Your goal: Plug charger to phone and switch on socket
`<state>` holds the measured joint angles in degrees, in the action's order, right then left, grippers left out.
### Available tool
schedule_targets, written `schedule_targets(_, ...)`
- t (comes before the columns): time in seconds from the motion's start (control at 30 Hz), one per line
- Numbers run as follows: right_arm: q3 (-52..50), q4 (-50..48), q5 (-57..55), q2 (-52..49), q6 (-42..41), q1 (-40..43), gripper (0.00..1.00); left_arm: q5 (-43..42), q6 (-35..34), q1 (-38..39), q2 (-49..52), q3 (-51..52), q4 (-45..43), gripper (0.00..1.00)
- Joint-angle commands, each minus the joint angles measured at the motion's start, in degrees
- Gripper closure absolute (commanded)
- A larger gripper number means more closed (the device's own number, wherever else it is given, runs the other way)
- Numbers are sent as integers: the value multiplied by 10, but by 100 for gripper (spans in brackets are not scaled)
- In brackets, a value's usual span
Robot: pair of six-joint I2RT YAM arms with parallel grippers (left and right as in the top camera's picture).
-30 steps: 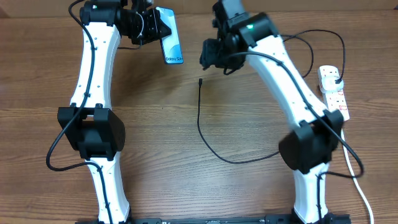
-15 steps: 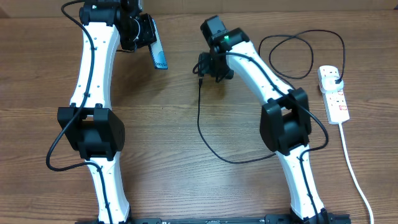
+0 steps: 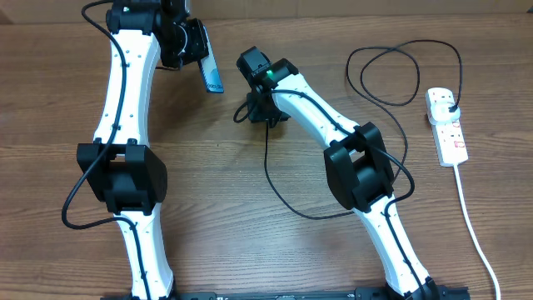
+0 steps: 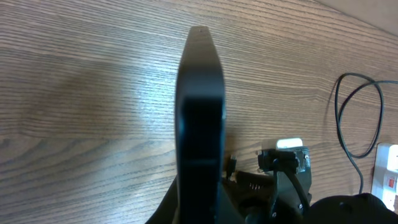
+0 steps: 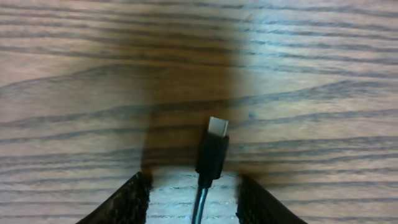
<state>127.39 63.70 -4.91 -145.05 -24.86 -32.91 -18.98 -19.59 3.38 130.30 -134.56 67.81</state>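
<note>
Noting handling before the grasp.

Right claw (image 5: 194,190): released. Its fingers (image 5: 127,199) stand wide at 9 and 3 o'clock of the charger (image 3: 268,171), and neither touches it. The tip (image 5: 217,126) lies flat on the table (image 5: 323,74) and points to 12 o'clock in the wrist view. The black boot (image 5: 211,155) sits just behind it.

Left claw (image 3: 187,42): clenched on the phone (image 3: 211,73), judged from the phone standing edge-on off the wood at 11 o'clock overhead. The pads themselves are hidden.

Socket (image 3: 447,125): at 3 o'clock by the table edge, with the plug (image 3: 450,103) seated at its 12 o'clock end. The position of the red switches (image 3: 450,133) is too small to read.

Judgements:
- The charger is likely light and limp. A grasp far down the cord would let the tip droop and wander.
- The boot is the only stiff part. Pinch there, leaving the metal proud.
- The boot is narrow and rounded, so it may roll between the pads. Close squarely across it.
- The phone is rigid, smooth and probably slick, and its port is a small target. An off-axis push could lever it in the left grip.
</note>
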Motion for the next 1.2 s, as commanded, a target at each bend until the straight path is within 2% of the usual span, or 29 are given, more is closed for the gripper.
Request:
schedule_targets(0.0, 2, 1, -17, -10, -8, 7, 57, -1, -6, 3, -7, -6, -1, 96)
schedule_targets(0.1, -10, -1, -17, -10, -4, 8, 67, -1, -6, 3, -7, -6, 0, 96)
schedule_targets(0.3, -33, -7, -17, -10, -4, 8, 77, -1, -5, 3, -7, -6, 4, 96)
schedule_targets(0.5, -33, -32, -16, -10, -4, 8, 79, -1, -5, 3, -7, -6, 5, 96)
schedule_targets(0.8, -33, -17, -15, -10, -4, 8, 82, -1, -1, 3, -7, -6, 5, 96)
schedule_targets(1.17, -32, -18, 10, -10, -4, 11, 93, -2, -1, 4, -7, -6, 5, 96)
